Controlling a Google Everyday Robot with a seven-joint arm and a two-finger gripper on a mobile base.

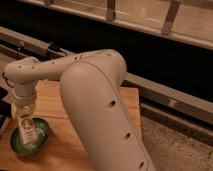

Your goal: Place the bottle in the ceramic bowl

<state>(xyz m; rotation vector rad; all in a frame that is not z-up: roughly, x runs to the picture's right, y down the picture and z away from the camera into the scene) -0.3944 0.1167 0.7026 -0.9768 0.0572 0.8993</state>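
You found the gripper (24,111) at the near left of the wooden table (75,107), clamped on the bottle (28,129). The bottle stood roughly upright with its base inside the ceramic bowl (42,141). You could judge 1 step left: release and withdraw the arm (100,100)

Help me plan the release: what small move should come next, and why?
Probably lower a little, then let go. The gripper holds the bottle upright over the ceramic bowl, its lower end already inside the rim, so a short descent should avoid a drop.
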